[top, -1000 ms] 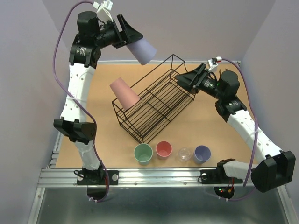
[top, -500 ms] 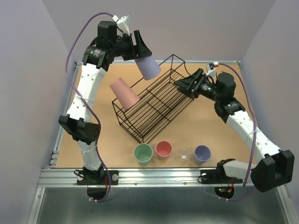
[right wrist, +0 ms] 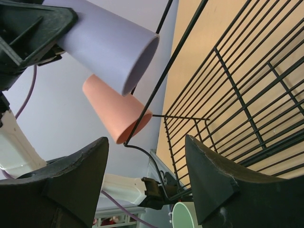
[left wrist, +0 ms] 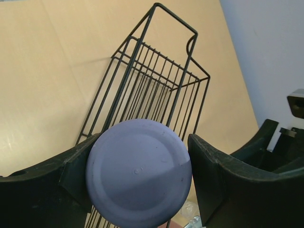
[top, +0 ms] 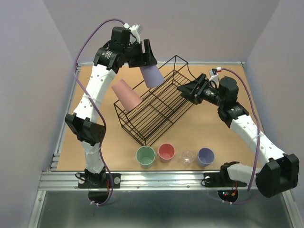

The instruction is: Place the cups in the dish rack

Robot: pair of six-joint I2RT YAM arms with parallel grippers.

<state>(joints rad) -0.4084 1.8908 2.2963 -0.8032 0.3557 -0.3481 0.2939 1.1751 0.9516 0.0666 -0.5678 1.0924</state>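
Cups and rack: large lavender cup aloft in the left gripper

The left gripper's fingers clamp the large lavender cup near its base, one on each side. The cup hangs tilted, mouth down, in the air over the far side of the dish rack. The rack stands askew on the table, with its raised end toward the right arm.

A large pink cup rests tilted at the rack's left end, mouth down against the wires.

The right gripper is partly open with nothing between its fingers. It sits close by the raised end of the rack; whether it touches the wire I cannot tell.

Near the front edge of the table four cups stand upright in a row, mouths up and apart from one another. From left to right they are the green cup, the small pink cup, the clear cup and the small lavender cup.
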